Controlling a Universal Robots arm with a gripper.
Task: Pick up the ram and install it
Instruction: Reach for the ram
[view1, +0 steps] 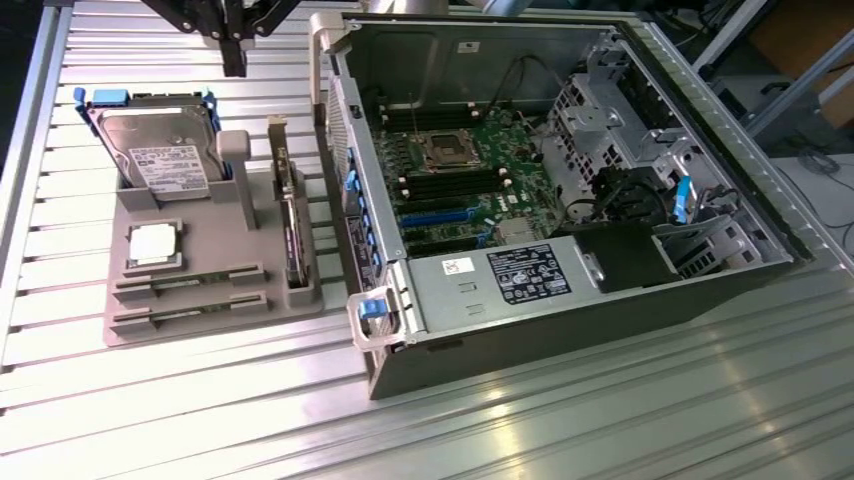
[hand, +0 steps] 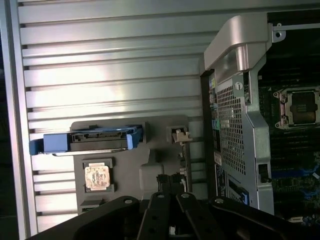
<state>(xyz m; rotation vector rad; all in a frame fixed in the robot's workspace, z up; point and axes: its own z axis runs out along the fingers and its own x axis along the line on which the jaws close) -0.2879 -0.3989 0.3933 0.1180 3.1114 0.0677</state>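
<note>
in the exterior view, a ribbed metal tabletop (view1: 601, 420) carries a gray holder (view1: 134, 225) on the exterior view's left and an open computer case (view1: 601, 320) on the exterior view's right. the two sit just beside each other. the black jaws hang high over the far end of the holder, near the far left corner of the case. they are closed, tip to tip, with nothing in them. a hard drive (view1: 160, 160) in a blue frame stands in the far part of the holder. a square silver chip (view1: 154, 243) lies just nearer than it. a tall card (view1: 291, 215) stands along the holder's right side, next to the case. the ram (view1: 187, 281) is a thin stick lying in a slot at the near end of the holder, well apart from the jaws. one more slot just nearer looks the same.

in the wrist view, the closed jaws hang over the holder (hand: 160, 125). the hard drive (hand: 97, 140) in its blue frame and the silver chip (hand: 96, 177) sit in it, close together. the case (hand: 235, 115) is just beside the holder, and the tabletop (hand: 110, 65) lies under both.
</note>
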